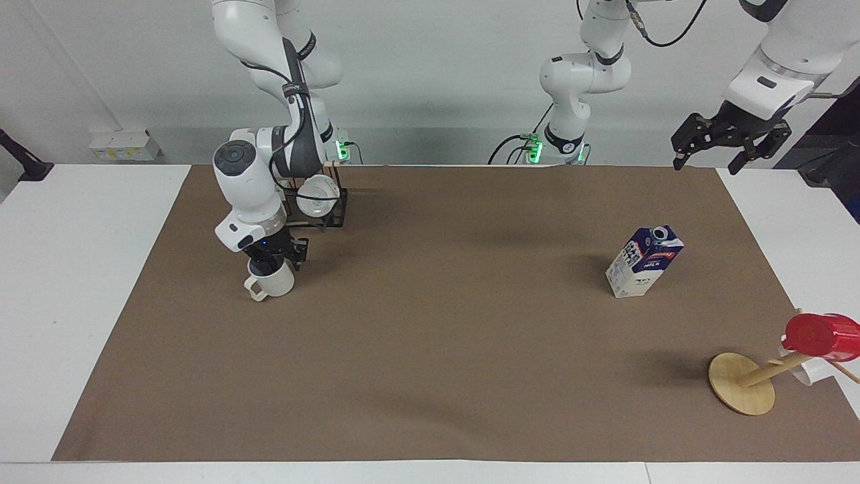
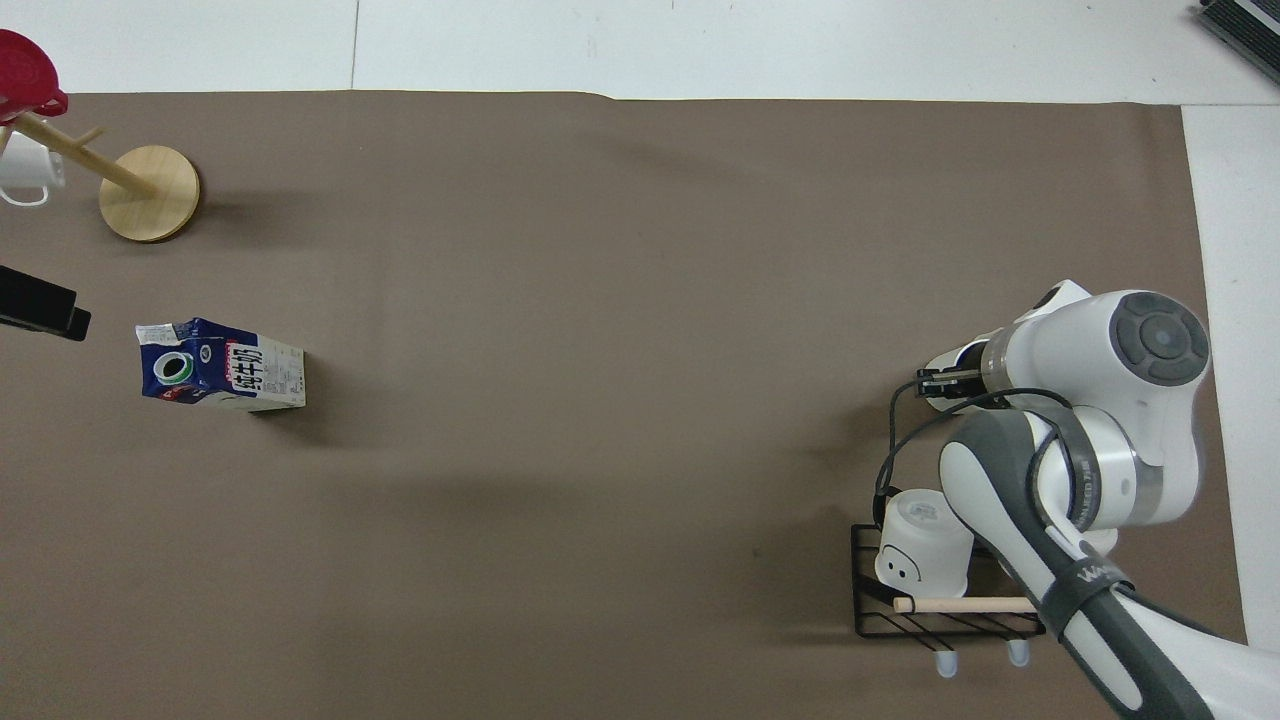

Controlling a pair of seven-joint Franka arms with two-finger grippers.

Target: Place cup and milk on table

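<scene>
Standing upright on the table [image 1: 430,403], the cup [image 1: 272,282] sat under the right gripper [image 1: 274,259], fingers unreadable; wire rack [image 1: 316,208] at one o'clock. Milk [image 1: 643,261] stood clear; left gripper [image 1: 729,144] spread wide, waiting.

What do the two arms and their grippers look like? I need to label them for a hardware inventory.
Both arms have glossy white rounded shells with dark grey joint bands and round grey end caps. A black cable runs along the right arm, fixed by a dark strap, and green lights glow at both bases. The right gripper and left gripper are black, with linked metal jaws.
</scene>
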